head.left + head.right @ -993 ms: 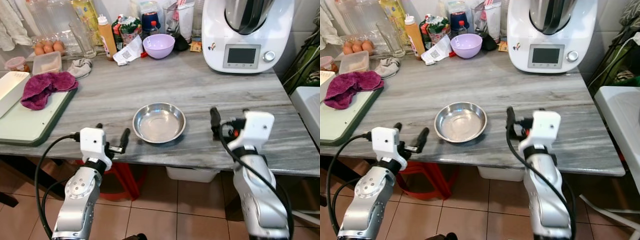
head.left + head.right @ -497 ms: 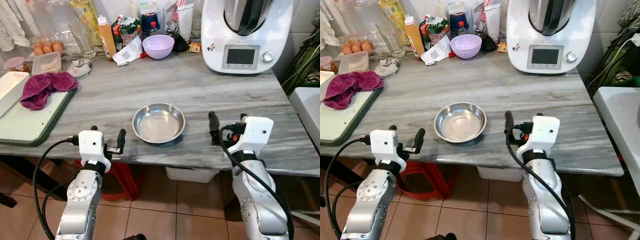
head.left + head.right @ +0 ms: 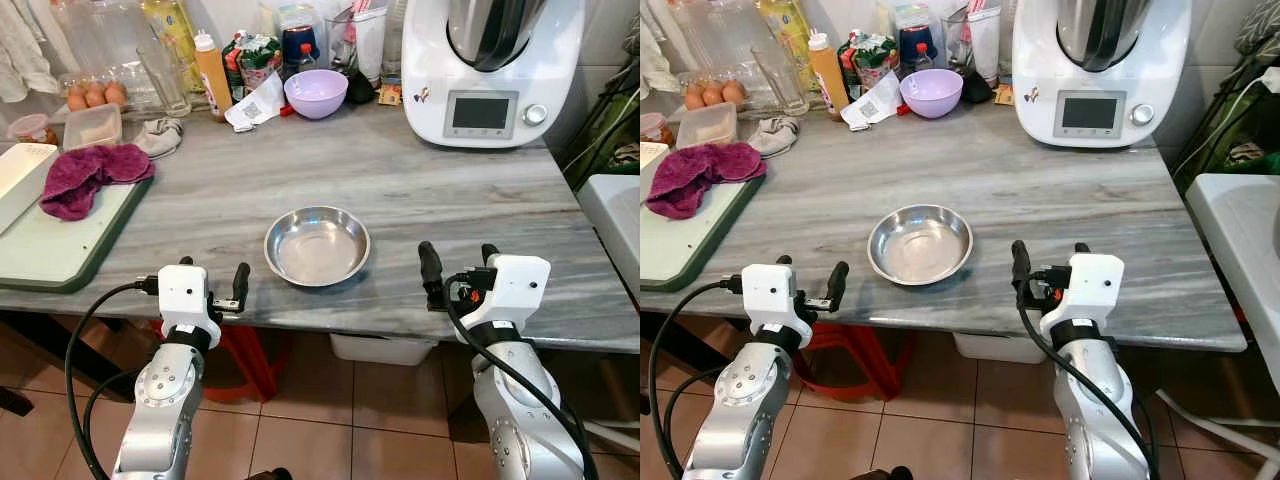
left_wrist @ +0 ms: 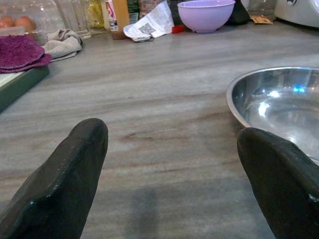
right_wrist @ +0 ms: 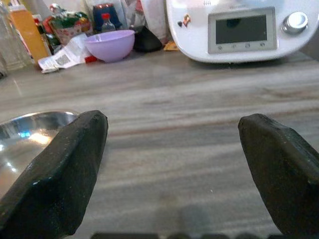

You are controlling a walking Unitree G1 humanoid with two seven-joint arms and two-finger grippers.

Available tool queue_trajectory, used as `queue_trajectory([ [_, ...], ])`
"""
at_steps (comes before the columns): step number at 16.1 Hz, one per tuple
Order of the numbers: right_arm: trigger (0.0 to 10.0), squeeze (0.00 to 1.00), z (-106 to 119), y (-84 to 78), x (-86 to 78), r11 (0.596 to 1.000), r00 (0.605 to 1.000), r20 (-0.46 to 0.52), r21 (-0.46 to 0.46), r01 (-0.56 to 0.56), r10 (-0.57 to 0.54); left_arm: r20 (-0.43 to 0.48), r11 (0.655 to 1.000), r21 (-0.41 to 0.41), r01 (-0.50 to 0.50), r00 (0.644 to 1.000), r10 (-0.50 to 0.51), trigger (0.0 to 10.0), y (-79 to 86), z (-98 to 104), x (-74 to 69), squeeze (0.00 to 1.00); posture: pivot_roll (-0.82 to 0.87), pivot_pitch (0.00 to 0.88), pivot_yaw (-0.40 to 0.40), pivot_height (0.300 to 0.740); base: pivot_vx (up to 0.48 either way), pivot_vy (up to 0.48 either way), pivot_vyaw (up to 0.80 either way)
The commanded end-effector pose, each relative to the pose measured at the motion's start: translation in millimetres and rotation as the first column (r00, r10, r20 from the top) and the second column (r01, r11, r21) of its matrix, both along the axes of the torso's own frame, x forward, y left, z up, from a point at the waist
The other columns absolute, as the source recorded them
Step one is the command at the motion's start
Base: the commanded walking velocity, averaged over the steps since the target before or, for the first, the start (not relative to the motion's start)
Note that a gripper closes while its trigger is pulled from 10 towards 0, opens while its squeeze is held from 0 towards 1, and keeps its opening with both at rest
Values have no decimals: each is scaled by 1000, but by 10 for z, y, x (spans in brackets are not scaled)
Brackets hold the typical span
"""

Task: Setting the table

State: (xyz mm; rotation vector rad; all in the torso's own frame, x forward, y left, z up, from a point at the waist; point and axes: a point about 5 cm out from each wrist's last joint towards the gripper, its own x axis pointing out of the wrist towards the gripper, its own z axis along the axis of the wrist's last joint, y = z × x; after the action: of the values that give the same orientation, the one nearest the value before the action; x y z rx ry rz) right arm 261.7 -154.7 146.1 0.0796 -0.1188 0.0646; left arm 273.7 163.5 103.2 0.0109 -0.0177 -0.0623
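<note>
An empty steel bowl (image 3: 317,245) sits on the grey marble table (image 3: 400,180), close to the front edge. My left gripper (image 3: 213,275) hovers at that edge, left of the bowl, open and holding nothing. In the left wrist view the bowl (image 4: 279,107) lies just beyond the gripper's inner finger (image 4: 281,174). My right gripper (image 3: 458,265) is open and empty at the front edge, right of the bowl. The right wrist view looks across the table, with the bowl's rim (image 5: 35,124) beside one finger (image 5: 60,169).
A purple bowl (image 3: 316,92), bottles, a glass, and eggs crowd the back of the table. A white kitchen machine (image 3: 495,65) stands at the back right. A green board (image 3: 60,240) with a magenta cloth (image 3: 85,175) lies left. A red stool (image 3: 245,355) stands under the table.
Both grippers have drawn back toward me and a little lower, to the table's front edge. The bowl has not moved.
</note>
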Motion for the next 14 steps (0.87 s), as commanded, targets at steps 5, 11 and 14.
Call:
queue_trajectory([
  [5,10000,0,71,48,-11,999,999,35,9,-36,36,-21,1000,15,-8,1000,8,10000,29,-33,4,0,-151,98,78,740,-107,0,0],
  [11,10000,0,70,58,10,999,999,34,17,-38,37,-29,1000,16,-6,1000,7,10000,32,-41,7,0,-149,99,79,740,-312,0,0],
  [14,10000,0,66,63,12,999,999,33,17,-38,38,-30,1000,18,-5,1000,5,10000,36,-44,8,0,-149,99,80,740,-347,0,0],
])
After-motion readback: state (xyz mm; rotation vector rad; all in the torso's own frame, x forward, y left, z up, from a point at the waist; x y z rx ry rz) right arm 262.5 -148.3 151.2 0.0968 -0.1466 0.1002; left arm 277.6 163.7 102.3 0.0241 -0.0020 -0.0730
